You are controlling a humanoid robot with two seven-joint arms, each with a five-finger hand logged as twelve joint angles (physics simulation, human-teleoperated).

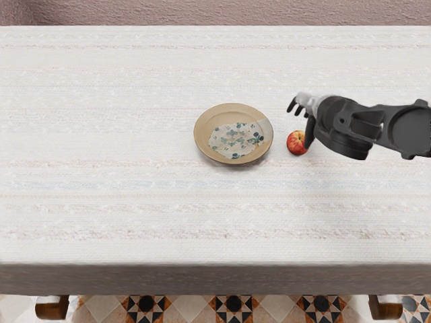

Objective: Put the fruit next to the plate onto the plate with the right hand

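Nearest, the front edge of the table (215, 277), draped in a pale, faintly striped cloth that covers the whole top; beneath that edge, a strip of patterned floor tiles (232, 308) in black, orange and white, with a rounded brown wooden piece (50, 308) at the lower left corner and its match at the lower right, too little showing to say what they belong to; item, one plate (217, 121), round, tan-rimmed, with a white well bearing blue-green floral sprigs, lying flat about the middle of the table and holding nothing; item, one apple (296, 142), red with a yellowish patch, resting on the cloth just beside the plate's right rim, apart from it and not on it; item, the right hand (315, 116), entering on a dark grey arm (390, 128) from the right edge, poised just above and to the right of the apple; its fingers (296, 104) are spread and loose, gripping nothing; one dark digit reaches down along the apple's right side, possibly touching it, though the view is too small to be sure; behind the table's far edge, a band of dull pinkish wall (215, 12).
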